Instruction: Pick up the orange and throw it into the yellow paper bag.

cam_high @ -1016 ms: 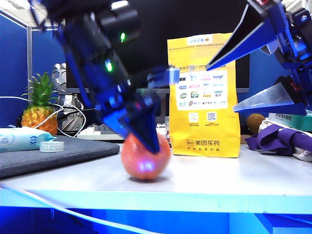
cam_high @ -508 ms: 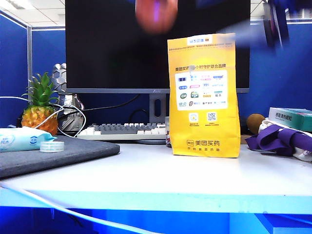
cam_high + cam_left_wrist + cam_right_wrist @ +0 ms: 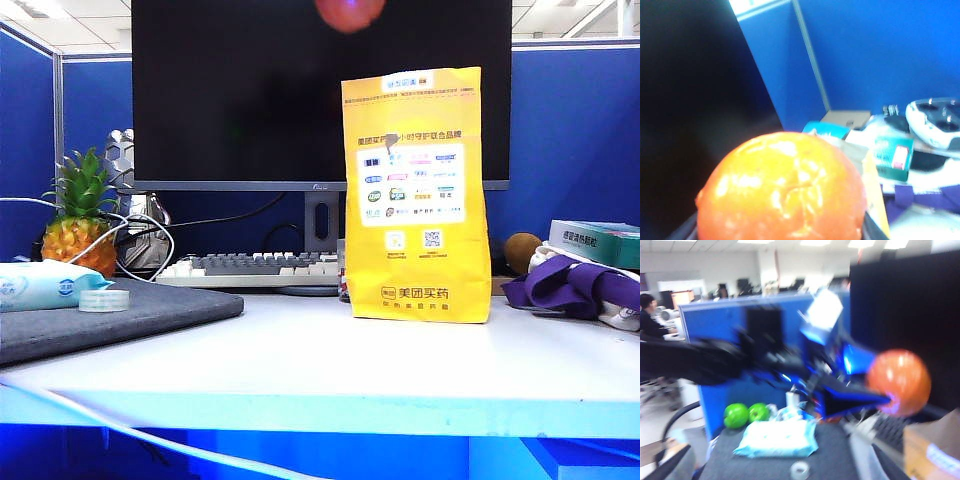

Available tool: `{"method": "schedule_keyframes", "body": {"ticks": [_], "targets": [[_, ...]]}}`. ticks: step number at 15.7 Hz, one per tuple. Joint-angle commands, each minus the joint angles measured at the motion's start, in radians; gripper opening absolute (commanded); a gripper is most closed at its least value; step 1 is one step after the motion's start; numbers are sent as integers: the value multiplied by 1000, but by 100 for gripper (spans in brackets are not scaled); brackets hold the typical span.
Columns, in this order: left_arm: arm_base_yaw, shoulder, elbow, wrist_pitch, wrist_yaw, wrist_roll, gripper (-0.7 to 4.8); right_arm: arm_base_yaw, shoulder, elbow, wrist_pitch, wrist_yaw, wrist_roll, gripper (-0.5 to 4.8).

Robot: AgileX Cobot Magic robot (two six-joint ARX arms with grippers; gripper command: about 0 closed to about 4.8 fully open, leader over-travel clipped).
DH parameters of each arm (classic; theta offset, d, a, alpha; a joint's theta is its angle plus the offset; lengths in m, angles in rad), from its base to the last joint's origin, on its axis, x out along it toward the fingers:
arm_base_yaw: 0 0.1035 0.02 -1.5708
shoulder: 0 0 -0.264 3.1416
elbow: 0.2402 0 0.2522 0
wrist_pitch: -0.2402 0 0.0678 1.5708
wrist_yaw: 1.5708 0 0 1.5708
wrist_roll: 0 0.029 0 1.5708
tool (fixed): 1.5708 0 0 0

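Gripping: the left gripper (image 3: 887, 401) was clamped tight on the orange (image 3: 782, 190), fingers pinching it from both sides.
Orange: held high in the air, only its lower edge (image 3: 350, 12) showing at the top of the exterior view, above the yellow paper bag's left side.
Yellow paper bag (image 3: 416, 195): stood upright on the white table (image 3: 330, 360), in front of the dark monitor (image 3: 240, 90).
Right gripper: wide open and empty, its fingers showing at the bottom corners of the right wrist view.
Pineapple (image 3: 82, 225): far left, well apart from the bag.
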Motion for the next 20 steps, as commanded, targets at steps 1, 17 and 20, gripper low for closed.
{"method": "schedule_keyframes", "body": {"ticks": [1, 17, 20], "targets": [[-8, 106, 113, 40, 40, -69, 178, 0, -72, 5, -137, 65, -42, 479], [-15, 273, 305, 16, 169, -251, 479, 1, -78, 5, -283, 358, -243, 479], [-15, 262, 308, 31, 113, -283, 479, 2, -79, 5, -283, 329, -243, 479]]}}
